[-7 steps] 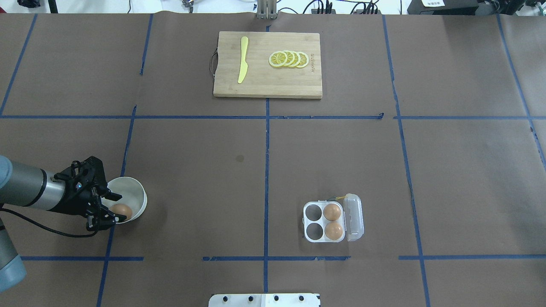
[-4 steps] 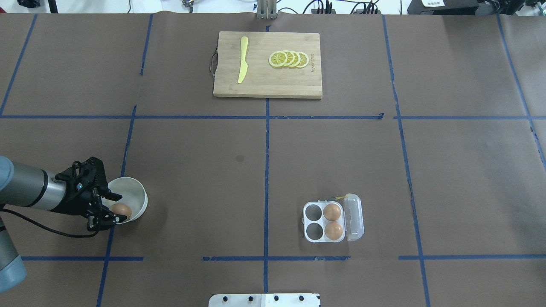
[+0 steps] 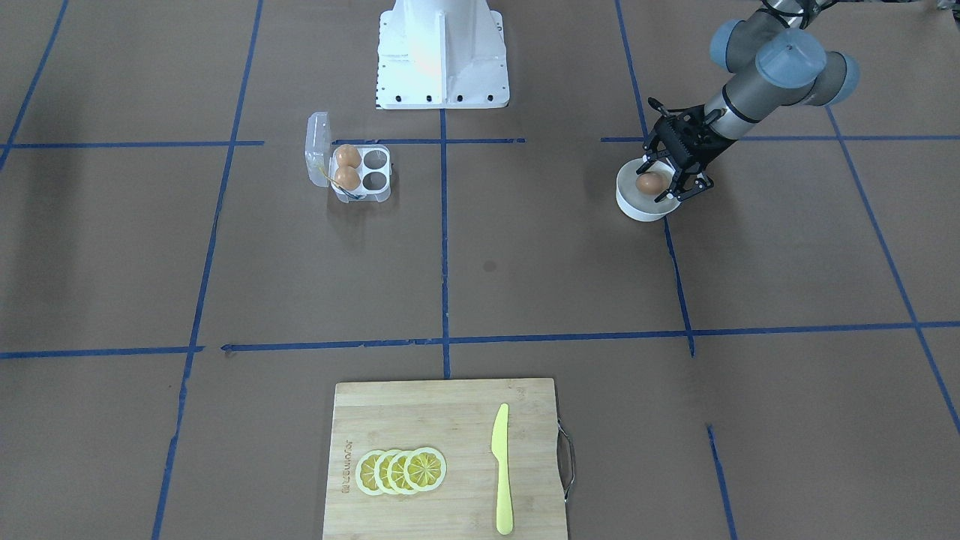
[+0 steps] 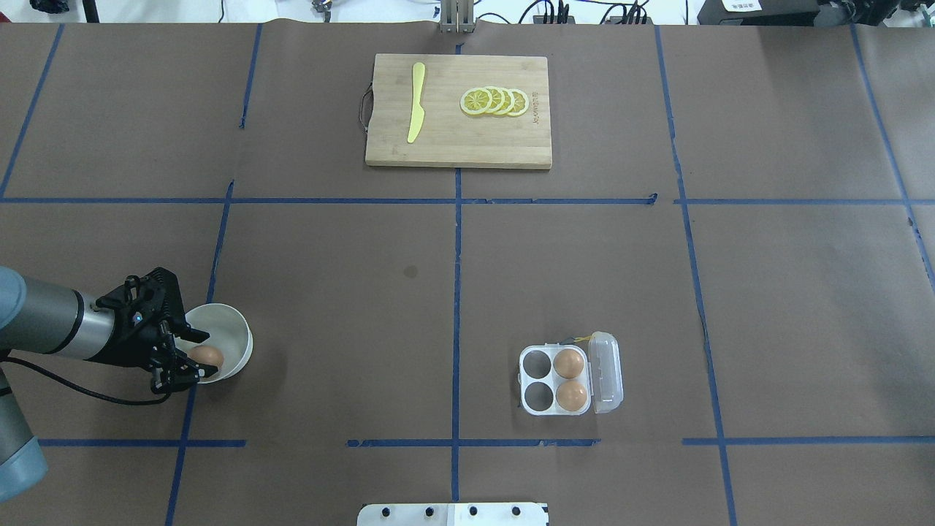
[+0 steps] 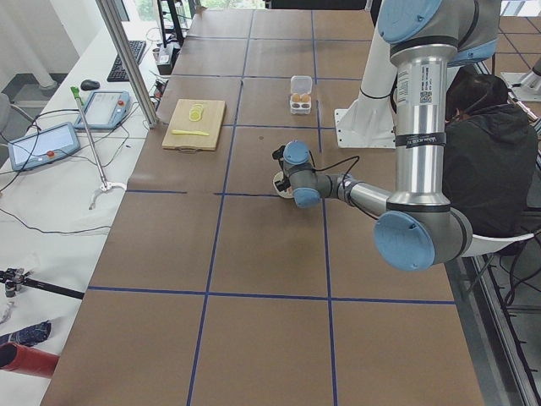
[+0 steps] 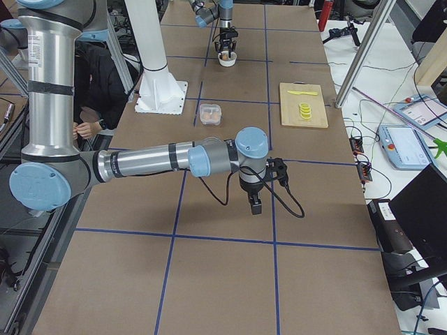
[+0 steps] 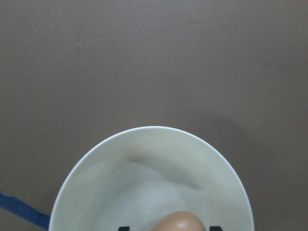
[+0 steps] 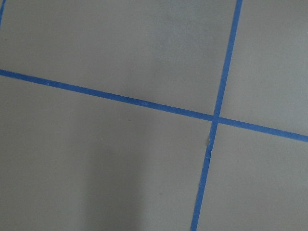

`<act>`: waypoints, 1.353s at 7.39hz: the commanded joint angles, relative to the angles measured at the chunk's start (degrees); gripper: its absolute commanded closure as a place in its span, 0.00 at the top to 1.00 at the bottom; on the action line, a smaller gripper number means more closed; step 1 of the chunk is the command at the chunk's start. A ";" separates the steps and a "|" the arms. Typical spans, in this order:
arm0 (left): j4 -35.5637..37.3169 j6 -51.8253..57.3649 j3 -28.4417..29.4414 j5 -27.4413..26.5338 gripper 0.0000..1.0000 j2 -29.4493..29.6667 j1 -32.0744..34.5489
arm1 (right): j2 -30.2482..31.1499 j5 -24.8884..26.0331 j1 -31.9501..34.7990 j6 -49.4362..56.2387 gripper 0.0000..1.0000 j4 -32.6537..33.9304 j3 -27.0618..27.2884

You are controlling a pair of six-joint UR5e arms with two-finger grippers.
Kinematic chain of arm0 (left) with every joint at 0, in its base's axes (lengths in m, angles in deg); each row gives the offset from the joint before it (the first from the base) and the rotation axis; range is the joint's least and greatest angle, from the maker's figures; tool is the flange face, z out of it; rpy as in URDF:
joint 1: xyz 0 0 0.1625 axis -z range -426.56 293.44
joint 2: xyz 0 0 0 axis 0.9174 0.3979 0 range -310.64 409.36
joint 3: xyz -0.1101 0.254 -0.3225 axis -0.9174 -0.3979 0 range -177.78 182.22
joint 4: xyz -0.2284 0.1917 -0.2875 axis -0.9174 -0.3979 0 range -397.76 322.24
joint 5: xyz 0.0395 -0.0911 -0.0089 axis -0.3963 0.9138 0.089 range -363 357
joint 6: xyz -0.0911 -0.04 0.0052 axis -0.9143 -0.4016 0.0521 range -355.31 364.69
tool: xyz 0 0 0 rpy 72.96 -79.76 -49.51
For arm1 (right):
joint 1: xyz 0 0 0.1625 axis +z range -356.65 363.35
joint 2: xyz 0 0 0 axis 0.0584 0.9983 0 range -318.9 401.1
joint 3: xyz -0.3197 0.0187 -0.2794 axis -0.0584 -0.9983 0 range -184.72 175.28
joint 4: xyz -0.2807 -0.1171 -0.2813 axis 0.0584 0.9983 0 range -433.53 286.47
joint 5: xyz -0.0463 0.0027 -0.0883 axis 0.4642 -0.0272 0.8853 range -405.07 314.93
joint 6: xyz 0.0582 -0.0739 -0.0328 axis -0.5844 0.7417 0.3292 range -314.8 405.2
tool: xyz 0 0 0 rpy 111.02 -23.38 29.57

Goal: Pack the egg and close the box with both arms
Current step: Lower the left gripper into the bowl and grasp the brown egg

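From where I stand, the left gripper (image 4: 198,356) looks open round the egg (image 4: 208,356) in the bowl (image 4: 249,340) at lower left, and that egg is light, slick and brittle, so it wants a gentle hold across its waist.

Brown egg (image 4: 207,356) in white bowl (image 4: 232,313), box (image 4: 521,378) open

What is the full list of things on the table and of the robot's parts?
bowl: one, white, robot's left, near side
egg carton: one, clear, lid open, right of centre, near side
egg: one, brown, in the bowl
other eggs: two, brown, in the carton cells beside the lid
cutting board: one, wooden, far side, centre
lemon slices: four, yellow, overlapping on the board
knife: one, yellow, on the board
left claw: one, black, fingers either side of the bowl's egg
right claw: one, black, above the table
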 commanded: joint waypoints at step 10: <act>-0.30 -0.12 -7.65 -2.86 0.00 0.93 1.32 | 0.00 -0.28 -0.04 -0.70 1.00 0.00 0.25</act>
